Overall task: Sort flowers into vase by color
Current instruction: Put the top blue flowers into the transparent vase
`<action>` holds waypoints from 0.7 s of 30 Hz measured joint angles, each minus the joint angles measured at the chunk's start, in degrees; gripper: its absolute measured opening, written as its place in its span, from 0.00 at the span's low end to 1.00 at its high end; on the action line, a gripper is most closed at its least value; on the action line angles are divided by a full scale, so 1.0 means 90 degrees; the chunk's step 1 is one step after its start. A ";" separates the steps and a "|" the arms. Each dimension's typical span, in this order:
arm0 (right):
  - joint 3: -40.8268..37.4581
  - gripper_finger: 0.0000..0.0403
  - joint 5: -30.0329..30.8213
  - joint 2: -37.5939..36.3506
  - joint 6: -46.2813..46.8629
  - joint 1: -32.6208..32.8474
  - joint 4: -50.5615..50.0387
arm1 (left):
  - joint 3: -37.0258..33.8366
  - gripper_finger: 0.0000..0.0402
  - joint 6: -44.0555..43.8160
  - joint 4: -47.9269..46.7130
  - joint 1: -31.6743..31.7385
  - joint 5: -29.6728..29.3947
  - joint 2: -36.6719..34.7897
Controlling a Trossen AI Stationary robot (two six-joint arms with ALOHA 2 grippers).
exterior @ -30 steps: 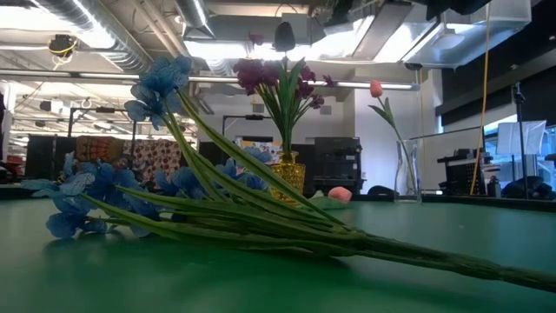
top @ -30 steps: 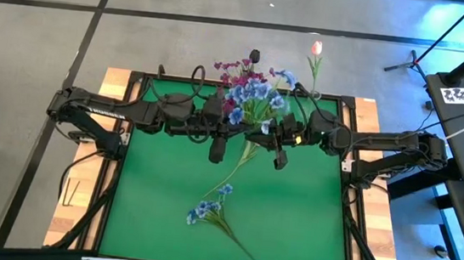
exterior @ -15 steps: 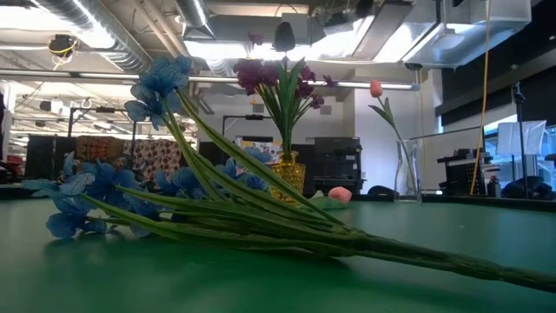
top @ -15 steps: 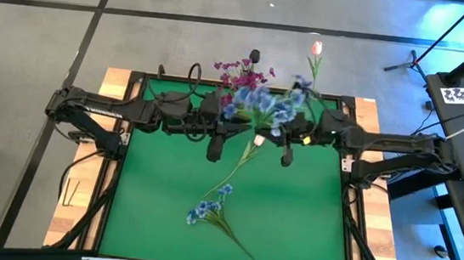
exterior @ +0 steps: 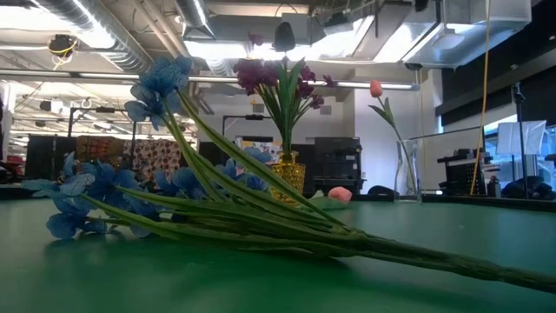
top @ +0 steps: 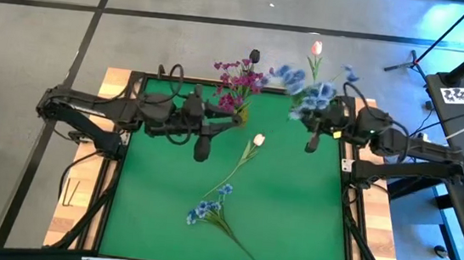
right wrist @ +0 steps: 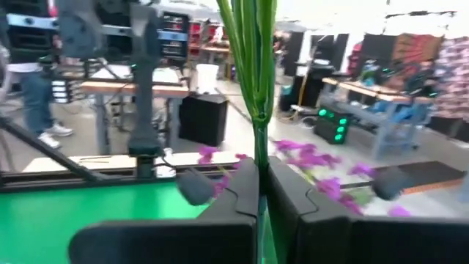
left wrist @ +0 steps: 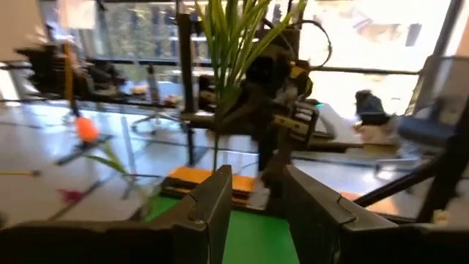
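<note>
My right gripper (right wrist: 261, 192) is shut on a blue flower spray (top: 308, 91) and holds it over the table's far right corner. My left gripper (left wrist: 254, 213) stands open and holds nothing, over the far middle of the mat (top: 201, 150). A magenta spray (top: 237, 78) stands in a yellow vase (exterior: 289, 174) at the far edge. A pink tulip (exterior: 375, 88) stands in a clear vase (exterior: 408, 169). A pale tulip (top: 257, 139) and a second blue spray (top: 210, 211) lie flat on the green mat. My right gripper pinches the blue spray's bundle of green stems (right wrist: 257, 139) between its two fingers, which lie across the stems. The stems rise out of the fingers, and the blooms sit toward the far edge. The spray is lifted clear of the table.
The two vases stand close together along the far edge, between the arms. The lying blue spray (exterior: 217, 217) fills the near middle of the mat. The mat's near right part (top: 308, 223) holds nothing.
My right gripper has carried the blue spray from the far middle of the table toward the far right corner. My left gripper has drawn back toward the left edge, away from the spray. With the spray gone, the pale tulip on the mat shows.
</note>
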 joint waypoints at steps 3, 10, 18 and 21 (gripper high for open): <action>-0.0279 0.01 0.0019 -0.0317 -0.0019 -0.0298 0.0011 | 0.0000 0.29 0.0082 -0.0413 -0.0017 -0.0334 -0.0094; -0.1047 0.02 0.0017 -0.1054 -0.0019 -0.1354 0.0086 | -0.0002 0.29 0.0094 -0.0896 0.0008 -0.0668 -0.0084; -0.1783 0.03 -0.0201 -0.1414 0.0129 -0.2610 0.0777 | -0.0705 0.29 0.0200 -0.0520 0.0167 -0.0980 -0.0507; -0.1978 0.03 -0.0280 -0.1405 0.0131 -0.3016 0.0825 | -0.1253 0.29 0.0118 -0.0063 0.0254 -0.1007 -0.0782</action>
